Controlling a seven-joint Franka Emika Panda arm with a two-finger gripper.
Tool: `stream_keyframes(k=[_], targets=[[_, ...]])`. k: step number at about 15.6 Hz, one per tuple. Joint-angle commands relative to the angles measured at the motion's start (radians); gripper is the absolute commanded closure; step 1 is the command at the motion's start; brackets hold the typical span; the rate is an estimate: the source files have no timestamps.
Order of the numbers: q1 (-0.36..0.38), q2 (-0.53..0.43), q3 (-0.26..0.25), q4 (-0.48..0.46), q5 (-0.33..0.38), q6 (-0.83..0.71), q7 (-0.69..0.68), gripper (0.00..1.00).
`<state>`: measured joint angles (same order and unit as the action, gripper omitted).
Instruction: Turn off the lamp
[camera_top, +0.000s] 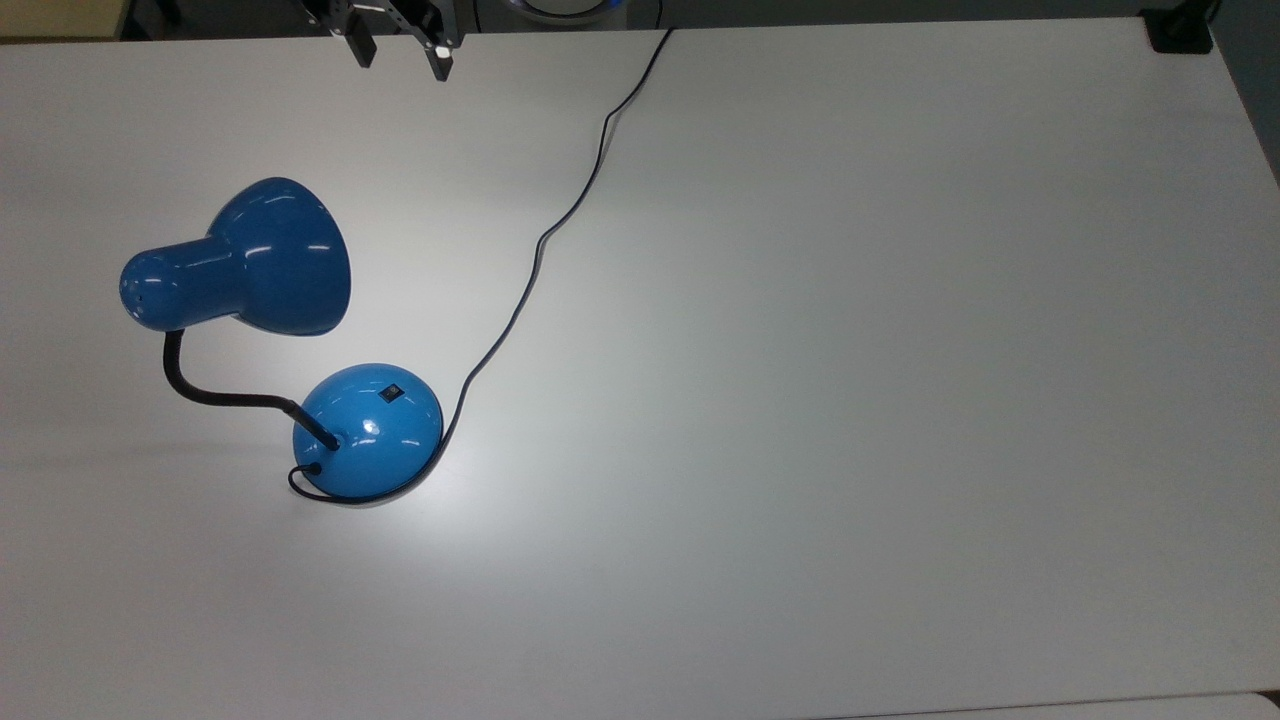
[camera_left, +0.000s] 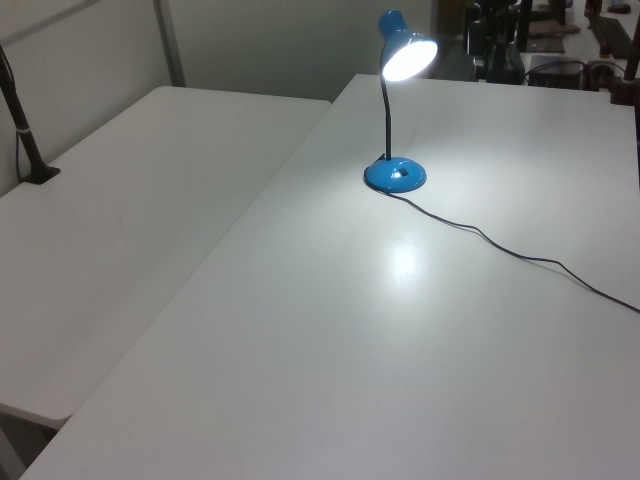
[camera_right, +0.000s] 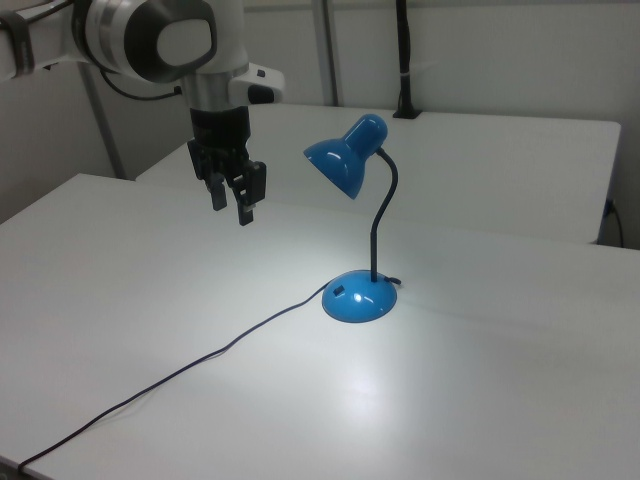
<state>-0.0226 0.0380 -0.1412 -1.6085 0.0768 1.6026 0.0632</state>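
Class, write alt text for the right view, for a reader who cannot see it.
A glossy blue desk lamp stands lit on a white table, casting a bright pool of light in front of its round base. To the right view's left, a robot arm's gripper hangs open above the table, apart from the lamp. A black cord trails from the base toward the right view's lower left.

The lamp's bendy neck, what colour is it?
Black. The neck shows best in the right view, curving between the blue shade and base.

Blue lamp (camera_top: 368, 430), black cord (camera_top: 540, 240), white table (camera_top: 850, 400).
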Motion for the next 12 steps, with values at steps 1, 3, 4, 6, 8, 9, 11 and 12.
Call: stream_keyframes(k=[1, 3, 4, 6, 8, 9, 11, 12], targets=[[0.010, -0.032, -0.015, -0.039, 0.031, -0.018, -0.006, 0.89], [0.015, -0.038, -0.015, -0.074, 0.043, 0.026, -0.003, 1.00], [0.024, -0.043, -0.015, -0.105, 0.052, 0.069, 0.018, 1.00], [0.030, -0.059, -0.012, -0.181, 0.052, 0.216, 0.114, 1.00], [0.030, -0.058, -0.003, -0.249, 0.044, 0.353, 0.173, 1.00], [0.032, -0.058, 0.000, -0.292, 0.038, 0.409, 0.182, 1.00], [0.035, -0.061, 0.023, -0.381, 0.028, 0.534, 0.205, 1.00], [0.035, -0.061, 0.031, -0.417, 0.000, 0.592, 0.236, 1.00]])
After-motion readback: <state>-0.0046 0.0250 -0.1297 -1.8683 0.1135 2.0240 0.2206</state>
